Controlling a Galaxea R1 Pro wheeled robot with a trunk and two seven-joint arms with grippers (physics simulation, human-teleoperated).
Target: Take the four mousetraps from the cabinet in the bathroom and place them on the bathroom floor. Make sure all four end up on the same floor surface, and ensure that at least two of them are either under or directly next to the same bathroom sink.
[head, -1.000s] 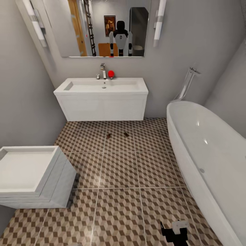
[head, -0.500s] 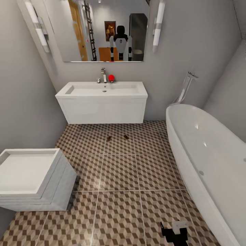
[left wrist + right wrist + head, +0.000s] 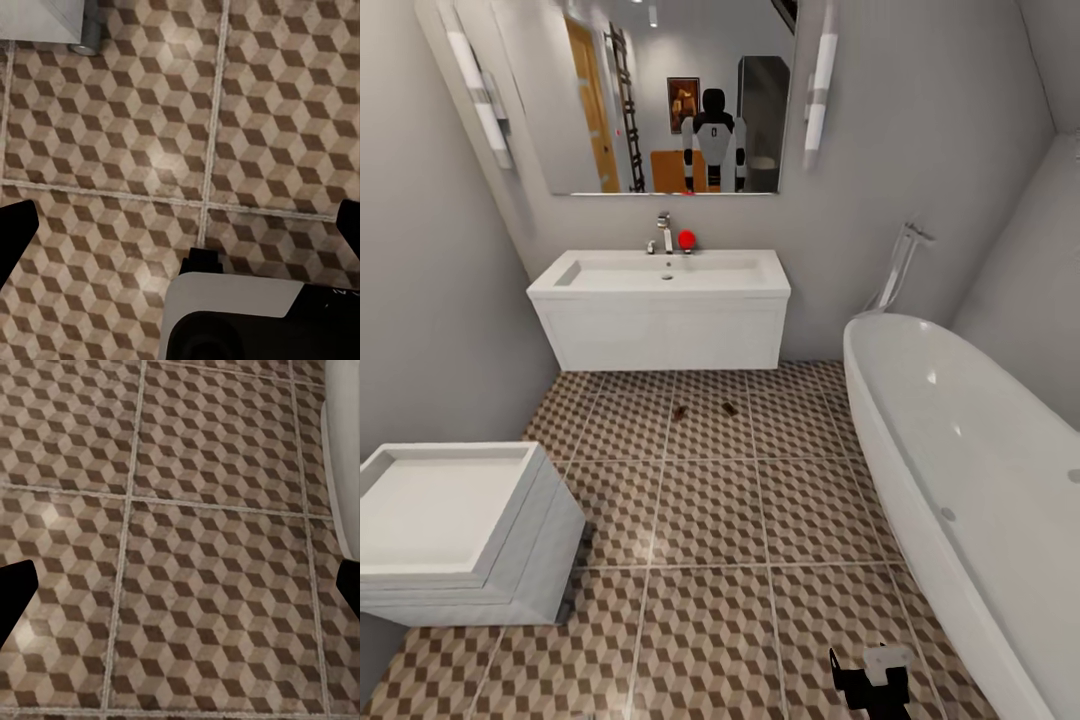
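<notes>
Two flat brown mousetraps [image 3: 704, 410], cube-patterned tiles [image 3: 700, 520]

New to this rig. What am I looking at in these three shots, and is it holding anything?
It's a simulated two-armed wheeled robot; you can see it reflected in the mirror. The big picture comes from its head camera, looking down a bathroom: sink, bathtub, white cabinet, patterned floor. Two small brown mousetraps lie on the tiles in front of the sink. The other two pictures come from cameras on each wrist, pointing down at the floor. The dark corners there are the fingers, spread wide with nothing between them. Both grippers are empty.
</notes>
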